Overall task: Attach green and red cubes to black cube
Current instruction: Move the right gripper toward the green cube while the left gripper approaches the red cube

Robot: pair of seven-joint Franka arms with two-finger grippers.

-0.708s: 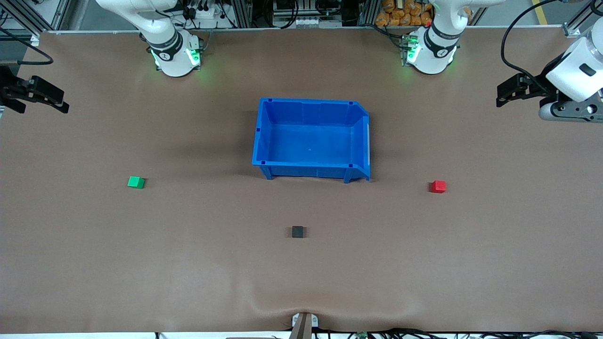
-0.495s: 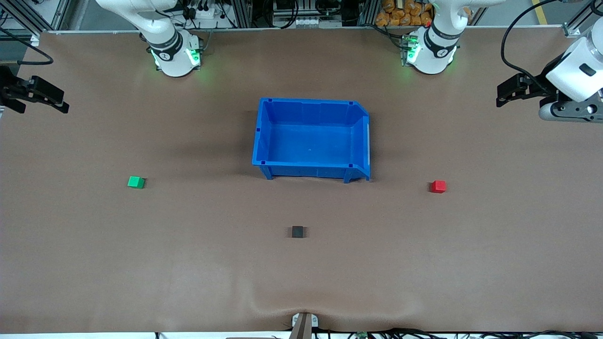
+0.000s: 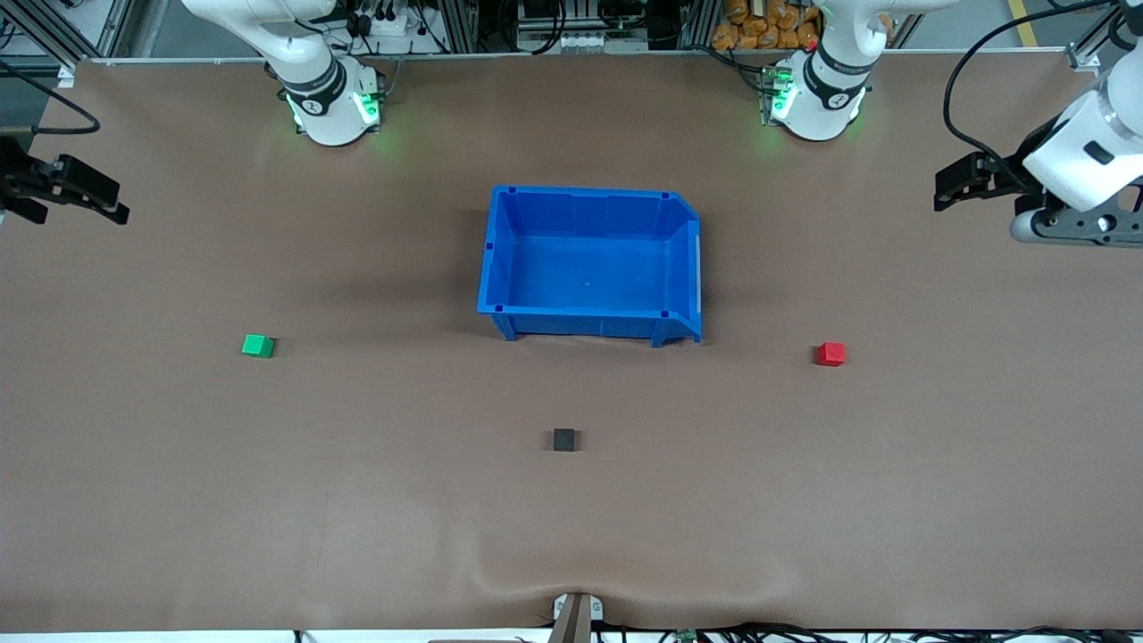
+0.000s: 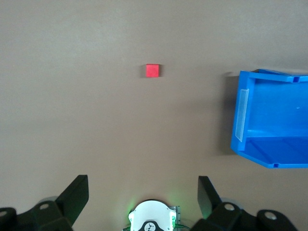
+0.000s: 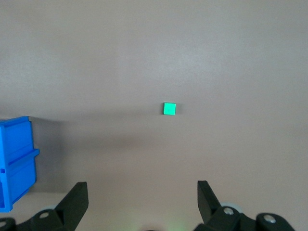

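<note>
Brown matting covers the whole table (image 3: 357, 500), and a blue bin (image 3: 500, 259) stands at its middle. The black cube (image 3: 563, 438) lies nearer to the front camera than the bin. The green cube (image 3: 258, 346) is found toward the right arm's end, the red cube (image 3: 830, 354) toward the left arm's end; all 3 are well apart. The right gripper (image 3: 112, 201) is held over the table top at its own end, so the green cube is judged its nearer target. The left gripper (image 3: 951, 183) is held likewise, nearest the red cube. Both pairs of jaws are spread wide, and nothing is held or touched.
</note>
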